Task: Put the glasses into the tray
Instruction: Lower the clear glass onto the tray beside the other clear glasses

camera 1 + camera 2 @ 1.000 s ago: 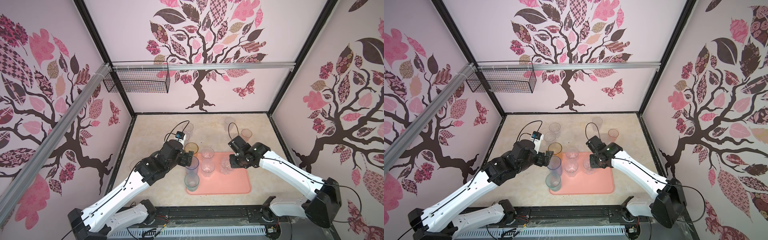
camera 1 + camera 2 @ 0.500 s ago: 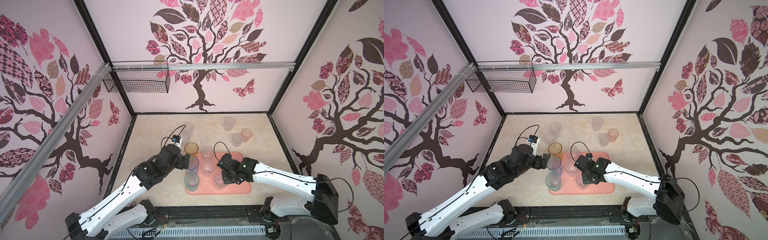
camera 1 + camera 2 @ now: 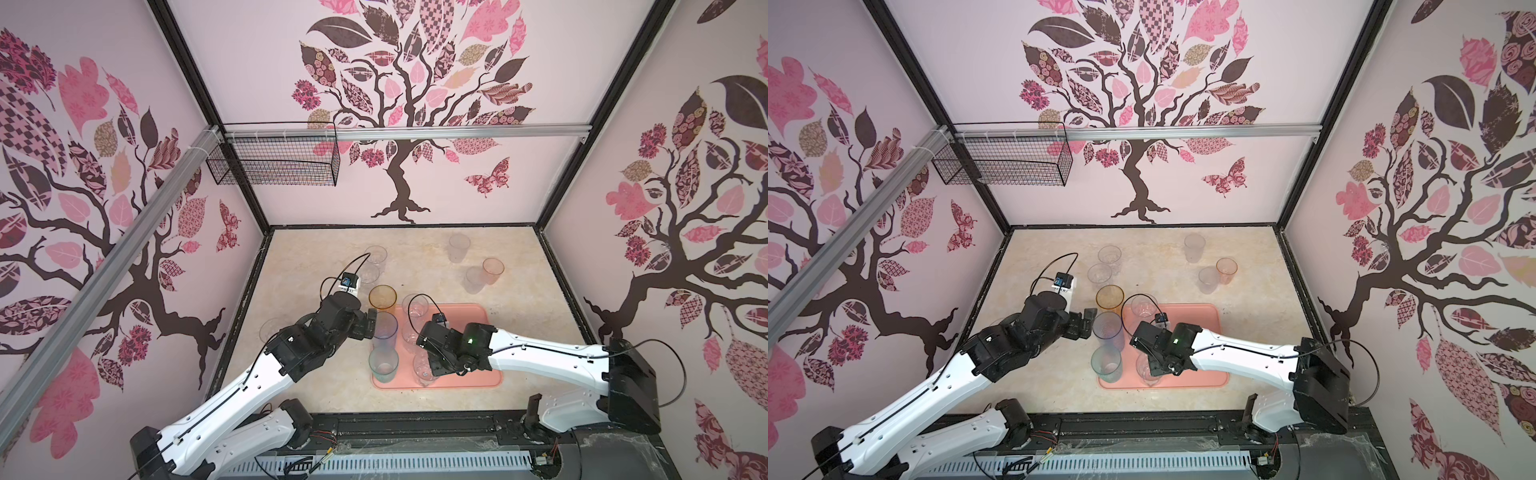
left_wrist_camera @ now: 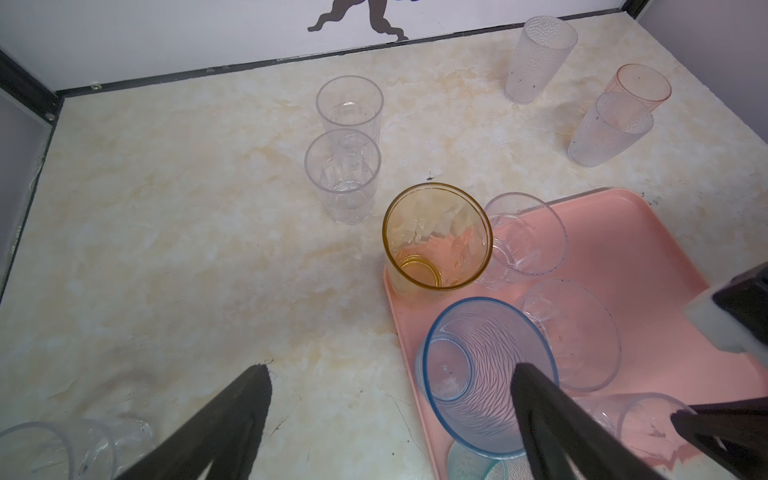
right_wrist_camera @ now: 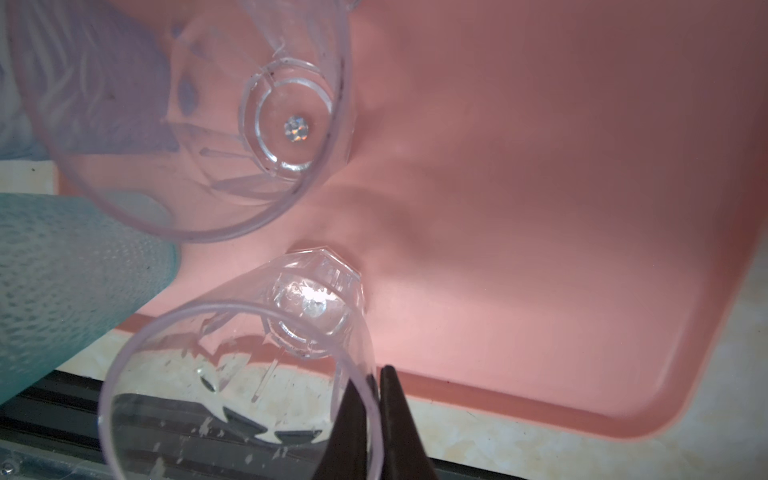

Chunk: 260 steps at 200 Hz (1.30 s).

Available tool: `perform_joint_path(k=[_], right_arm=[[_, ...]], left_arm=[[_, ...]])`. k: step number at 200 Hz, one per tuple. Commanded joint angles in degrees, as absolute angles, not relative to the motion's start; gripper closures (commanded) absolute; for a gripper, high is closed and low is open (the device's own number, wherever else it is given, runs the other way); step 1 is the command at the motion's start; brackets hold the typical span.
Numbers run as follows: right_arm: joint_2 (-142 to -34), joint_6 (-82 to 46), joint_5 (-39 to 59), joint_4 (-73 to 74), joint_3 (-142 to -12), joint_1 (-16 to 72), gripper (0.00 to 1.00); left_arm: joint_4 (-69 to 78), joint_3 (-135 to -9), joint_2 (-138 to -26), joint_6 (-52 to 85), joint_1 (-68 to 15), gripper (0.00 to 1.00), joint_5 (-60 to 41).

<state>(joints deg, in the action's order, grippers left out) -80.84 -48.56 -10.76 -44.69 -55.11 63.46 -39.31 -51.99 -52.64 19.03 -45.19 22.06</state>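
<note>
Three coloured glasses line the left edge of the tray (image 3: 457, 312): the amber glass (image 3: 382, 296) at the far corner, the tall blue-grey glass (image 3: 385, 329) in the middle and the teal glass (image 3: 383, 365) at the near corner. Two clear glasses (image 3: 415, 306) stand just beside them, further in. The right gripper (image 5: 372, 386) pinches the rim of a clear faceted glass (image 5: 249, 374), one finger inside the wall and one outside. Its base is at the tray floor close to the near rim, beside the teal glass; whether it rests there I cannot tell. The left gripper (image 4: 390, 372) is spread wide and empty, just left of the blue-grey glass. Out on the marble table (image 3: 316, 270) are a clear pair (image 3: 376, 254), two frosted glasses (image 3: 459, 245), a pinkish-orange glass (image 3: 493, 268) and a lone clear glass (image 3: 272, 328) by the left arm
</note>
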Motion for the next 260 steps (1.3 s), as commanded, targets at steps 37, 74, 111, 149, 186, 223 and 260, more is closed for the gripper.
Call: perform_joint_path(k=[37,74,111,149,186,223,260], right_arm=[[-85.29,-49.57,-9.83,-42.90,-58.72,64.78,1.00],[-86.15,-49.26,-11.24,-43.95,-59.32,64.82,1.00],[-86.81,-48.47,-12.17,-44.89,-60.28,64.78,1.00],[-87.50,-47.64,-11.43,-45.79,-61.08,64.82,0.92],[-86.96,-47.30,-11.63,-47.09,-61.91,64.78,0.84],[-87.03,-46.60,-11.74,-48.68,-63.98,64.78,0.77],[-85.44,-42.53,-13.01,-54.22,-68.77,63.08,0.70]], left_arm=[[-38.12,-50.01,-52.84,17.84,-43.68,0.05,22.41],[-38.01,-49.57,-52.66,18.01,-42.88,0.05,21.89],[-37.91,-49.39,-52.55,18.11,-42.40,0.05,21.36],[-37.96,-49.22,-52.53,18.19,-42.27,0.05,21.35],[-37.90,-49.24,-52.56,18.11,-42.10,0.05,21.19],[-37.83,-49.26,-52.77,17.95,-41.85,0.05,21.13],[-39.54,-51.01,-52.56,15.88,-38.24,0.05,21.20]])
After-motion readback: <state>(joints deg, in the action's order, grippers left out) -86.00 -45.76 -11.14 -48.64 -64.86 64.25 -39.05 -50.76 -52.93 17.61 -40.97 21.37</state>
